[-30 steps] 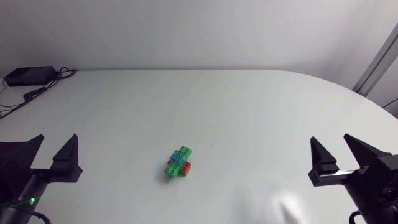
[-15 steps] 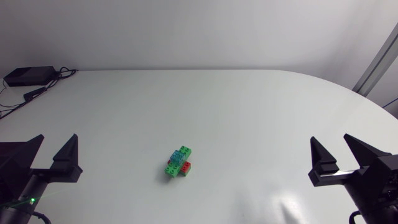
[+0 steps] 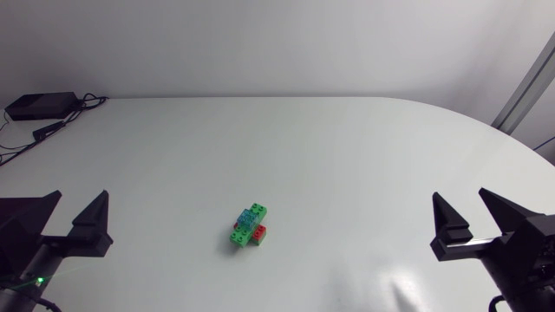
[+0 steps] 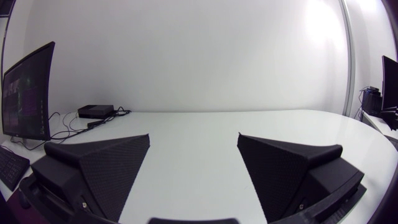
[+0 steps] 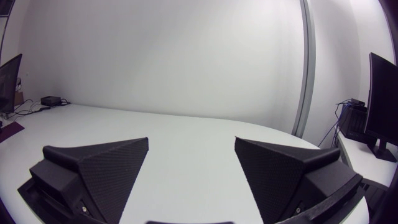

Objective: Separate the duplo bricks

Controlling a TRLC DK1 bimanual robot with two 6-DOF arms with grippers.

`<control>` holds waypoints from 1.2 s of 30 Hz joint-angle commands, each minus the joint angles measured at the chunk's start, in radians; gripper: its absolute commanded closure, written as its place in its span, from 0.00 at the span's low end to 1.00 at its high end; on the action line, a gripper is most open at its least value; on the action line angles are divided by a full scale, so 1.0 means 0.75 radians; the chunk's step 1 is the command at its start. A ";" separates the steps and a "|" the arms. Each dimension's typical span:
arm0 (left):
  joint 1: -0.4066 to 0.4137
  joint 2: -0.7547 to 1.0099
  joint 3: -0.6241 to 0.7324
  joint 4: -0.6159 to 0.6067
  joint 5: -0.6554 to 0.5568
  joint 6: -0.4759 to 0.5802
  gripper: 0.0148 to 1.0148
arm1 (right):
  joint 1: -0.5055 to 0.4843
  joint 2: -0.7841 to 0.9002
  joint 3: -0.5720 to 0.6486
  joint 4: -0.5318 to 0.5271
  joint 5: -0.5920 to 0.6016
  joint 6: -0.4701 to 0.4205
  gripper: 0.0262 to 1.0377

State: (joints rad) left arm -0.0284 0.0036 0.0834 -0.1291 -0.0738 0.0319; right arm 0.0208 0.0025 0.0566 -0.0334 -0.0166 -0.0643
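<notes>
Though far from L claw (image 3: 80, 192), R claw (image 3: 460, 192) (both spread): duplo stack (image 3: 250, 226) mid-table.

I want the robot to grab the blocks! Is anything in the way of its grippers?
No, nothing visible stands between the duplo bricks and the left gripper or the right gripper. Both are open, one off to each side.

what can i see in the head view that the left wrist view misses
Only the head view shows the duplo bricks, joined in one green, blue and red cluster, and the open right gripper. Only the left wrist view shows the textured inner finger faces of the left gripper. Both show the white table, the open left gripper and the black box at its far corner.
</notes>
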 commanded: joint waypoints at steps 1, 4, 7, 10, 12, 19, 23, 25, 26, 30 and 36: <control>0.007 -0.003 0.120 -0.030 0.006 -0.022 0.03 | 0.013 -0.009 0.051 -0.043 -0.007 0.002 0.04; 0.005 0.071 0.218 -0.088 0.006 -0.038 0.03 | 0.036 -0.005 0.115 -0.088 -0.011 0.004 0.04; -0.013 0.200 0.339 -0.176 0.008 -0.059 0.03 | 0.048 0.015 0.180 -0.131 -0.011 0.004 0.04; -0.044 0.367 0.472 -0.276 0.008 -0.059 0.03 | 0.052 0.072 0.252 -0.160 -0.011 0.004 0.04; -0.071 0.515 0.578 -0.343 0.008 -0.059 0.05 | 0.052 0.136 0.303 -0.170 -0.013 0.004 0.04; -0.210 1.124 0.983 -0.656 0.013 -0.141 0.06 | 0.056 0.406 0.489 -0.228 -0.017 0.014 0.04; -0.334 1.472 1.171 -0.797 0.013 -0.141 0.06 | 0.058 0.457 0.522 -0.236 -0.021 0.039 0.04; -0.375 1.574 1.218 -0.805 0.015 -0.132 0.06 | 0.060 0.459 0.520 -0.236 -0.021 0.049 0.04; -0.410 1.625 1.241 -0.824 0.017 -0.128 0.06 | 0.060 0.459 0.518 -0.234 -0.021 0.049 0.04; -0.482 1.860 1.331 -0.873 0.088 -0.180 0.11 | 0.060 0.469 0.511 -0.225 -0.021 0.055 0.04; -0.555 2.104 1.478 -0.943 0.133 -0.222 0.12 | 0.054 0.473 0.487 -0.199 -0.019 0.055 0.04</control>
State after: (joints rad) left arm -0.4255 1.5414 1.1412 -0.8165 0.0139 -0.0994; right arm 0.0597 0.3511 0.4294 -0.1986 -0.0273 -0.0475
